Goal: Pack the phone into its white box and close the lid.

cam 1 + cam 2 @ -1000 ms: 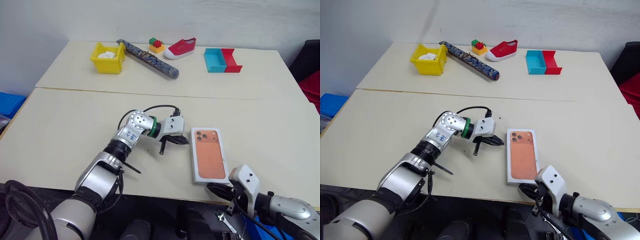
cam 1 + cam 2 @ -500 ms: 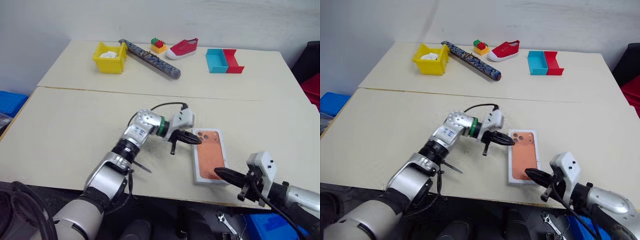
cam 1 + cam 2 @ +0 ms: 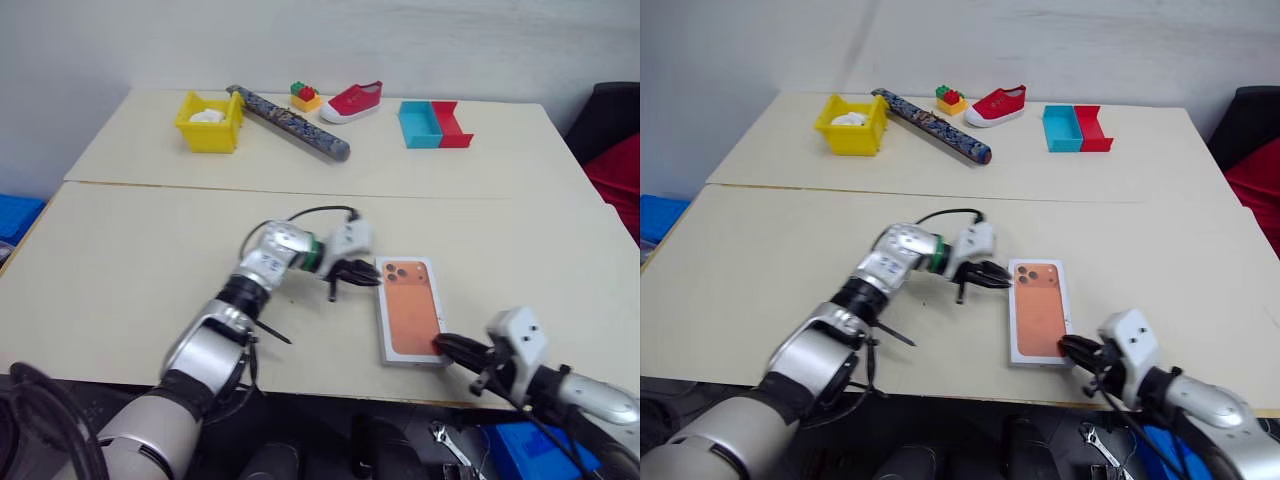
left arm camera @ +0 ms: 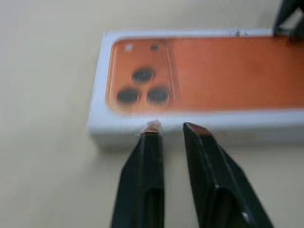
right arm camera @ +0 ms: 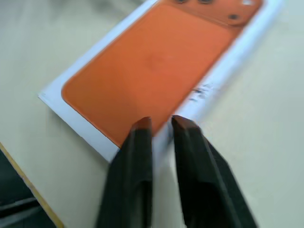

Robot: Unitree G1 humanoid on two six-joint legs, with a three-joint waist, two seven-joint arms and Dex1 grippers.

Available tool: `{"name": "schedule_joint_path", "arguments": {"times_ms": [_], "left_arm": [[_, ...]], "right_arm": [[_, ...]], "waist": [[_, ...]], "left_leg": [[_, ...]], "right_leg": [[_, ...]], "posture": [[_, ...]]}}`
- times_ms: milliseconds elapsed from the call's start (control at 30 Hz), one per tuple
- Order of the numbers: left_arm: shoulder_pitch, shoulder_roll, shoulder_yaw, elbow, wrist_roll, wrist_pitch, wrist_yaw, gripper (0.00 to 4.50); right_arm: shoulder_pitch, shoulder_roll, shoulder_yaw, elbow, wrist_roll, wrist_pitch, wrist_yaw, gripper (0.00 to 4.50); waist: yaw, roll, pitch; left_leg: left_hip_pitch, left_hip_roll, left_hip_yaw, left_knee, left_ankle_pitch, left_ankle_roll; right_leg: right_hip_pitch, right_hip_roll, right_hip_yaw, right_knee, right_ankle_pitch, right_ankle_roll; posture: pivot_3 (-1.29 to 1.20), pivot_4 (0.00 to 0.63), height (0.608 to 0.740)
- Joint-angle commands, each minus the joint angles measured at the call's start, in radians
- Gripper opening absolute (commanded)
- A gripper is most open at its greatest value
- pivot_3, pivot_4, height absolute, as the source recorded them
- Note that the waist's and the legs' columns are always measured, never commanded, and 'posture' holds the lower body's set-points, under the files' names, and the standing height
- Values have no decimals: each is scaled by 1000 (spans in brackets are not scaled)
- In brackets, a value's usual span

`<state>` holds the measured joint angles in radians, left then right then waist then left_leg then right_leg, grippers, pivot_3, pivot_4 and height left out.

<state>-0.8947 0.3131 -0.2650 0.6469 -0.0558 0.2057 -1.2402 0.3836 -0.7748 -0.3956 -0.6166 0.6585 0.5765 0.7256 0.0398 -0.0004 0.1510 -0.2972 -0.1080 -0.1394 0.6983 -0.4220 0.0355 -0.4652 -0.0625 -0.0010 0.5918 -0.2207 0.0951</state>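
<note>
A: Left gripper (image 4: 172,128)?
B: Now at the white box's (image 4: 199,124) camera-end side, fingers slightly parted, holding nothing; pressed together earlier.
A: Right gripper (image 5: 160,122)?
B: Moved up to the near corner, narrowly parted. Phone (image 3: 410,309) lies inside.

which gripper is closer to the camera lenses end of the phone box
Left. The left gripper sits at the white box's long edge right beside the camera lenses. The right gripper is at the opposite near corner, far from the lenses.
</note>
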Motion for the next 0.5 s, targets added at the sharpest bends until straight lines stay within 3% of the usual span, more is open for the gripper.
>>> {"name": "schedule_joint_path", "arguments": {"times_ms": [33,167,267,367,500], "left_arm": [[86,140,81,-271,-142,168,-142,2145],[211,349,196,-561,-344,431,-248,3488],[265,464,280,-673,-423,525,-241,4464],[312,551,365,-741,-453,545,-194,4489],[333,557,403,-783,-489,574,-118,4489]], "right_arm": [[12,-90,-184,20,101,-17,198,1966],[-25,-239,-356,133,264,101,393,3440],[-43,-331,-399,197,223,95,507,4489],[-95,-388,-382,284,161,46,570,4500],[-181,-394,-329,342,144,35,584,4500]], "waist": [[-6,2,1],[-6,3,2],[7,4,3],[12,4,3],[22,4,3]], "left_leg": [[0,0,0,0,0,0],[-1,1,-2,0,0,1],[-1,1,-2,0,-1,2],[0,1,-2,-1,-2,2],[-1,0,-2,0,-2,2]], "right_leg": [[0,0,0,0,0,0],[1,0,-1,-1,0,-1],[2,-1,-2,-4,0,-1],[2,0,-3,-5,0,-1],[3,-1,-3,-7,0,0]], "posture": [[0,150,740],[0,150,740],[0,150,740],[0,150,740],[0,150,740]]}}
